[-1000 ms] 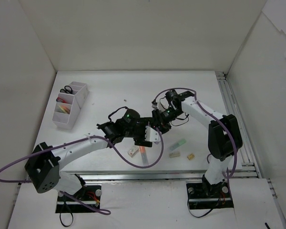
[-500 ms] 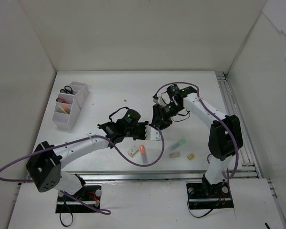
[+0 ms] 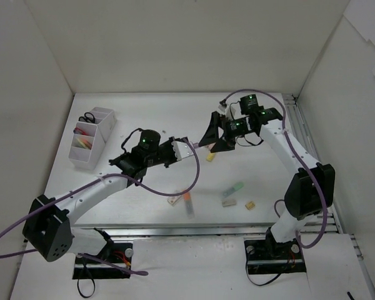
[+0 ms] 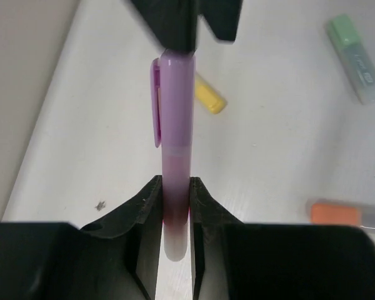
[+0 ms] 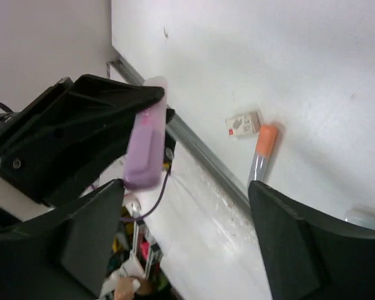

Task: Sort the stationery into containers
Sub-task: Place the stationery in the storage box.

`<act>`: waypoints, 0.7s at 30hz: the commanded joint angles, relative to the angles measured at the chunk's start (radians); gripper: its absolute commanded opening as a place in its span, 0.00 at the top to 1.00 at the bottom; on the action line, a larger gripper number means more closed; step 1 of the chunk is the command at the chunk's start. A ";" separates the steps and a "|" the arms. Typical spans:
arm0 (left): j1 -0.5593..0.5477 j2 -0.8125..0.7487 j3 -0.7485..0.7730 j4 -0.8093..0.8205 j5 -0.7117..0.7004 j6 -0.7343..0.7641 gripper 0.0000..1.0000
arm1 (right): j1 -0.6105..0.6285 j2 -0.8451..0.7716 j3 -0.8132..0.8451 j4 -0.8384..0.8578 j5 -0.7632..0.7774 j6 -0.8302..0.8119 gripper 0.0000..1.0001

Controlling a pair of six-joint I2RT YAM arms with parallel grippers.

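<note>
Left hand (image 4: pixel 175 212) clamps the purple highlighter (image 4: pixel 175 156) above the worktop (image 3: pixel 175 112) centre, well right of the organiser (image 3: pixel 84 161); right hand (image 5: pixel 194 244), jaws spread, sits just beyond it.

We get bright, even light from above; the worktop (image 3: pixel 175 119) glares white, with only faint, soft shadows. Close to the left end effector (image 4: pixel 175 215) the purple pen (image 4: pixel 175 125) goes soft; the right wrist view is blurred only in parts.

Four highlighters are showing across mid-frame: one purple highlighter (image 4: pixel 175 156), one yellow highlighter (image 3: pixel 209 157), one green highlighter (image 3: pixel 234 189) and one orange highlighter (image 3: pixel 187 200). Three erasers (image 3: pixel 174 199) (image 3: pixel 229 202) (image 3: pixel 250 204) are lying at lower centre. One organiser (image 3: pixel 103 136) of three compartments is standing at upper left, holding one pair of scissors (image 3: pixel 86 117).
</note>
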 commanded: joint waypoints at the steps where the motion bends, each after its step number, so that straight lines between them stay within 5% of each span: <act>1: 0.085 -0.079 -0.001 0.136 0.001 -0.105 1.00 | -0.052 -0.083 0.051 0.088 0.032 0.051 0.20; 4: 0.183 -0.087 -0.004 0.158 -0.010 -0.177 1.00 | -0.099 -0.108 0.045 0.100 0.100 0.054 0.02; 8: 0.301 -0.058 0.048 0.158 -0.037 -0.255 1.00 | -0.144 -0.132 0.013 0.106 0.247 0.056 0.02; 17: 0.533 0.048 0.188 0.242 -0.333 -0.611 1.00 | -0.224 -0.126 -0.018 0.112 0.407 -0.002 0.02; 21: 0.602 0.120 0.286 0.196 -0.539 -0.767 1.00 | -0.225 -0.126 -0.015 0.112 0.598 -0.052 0.02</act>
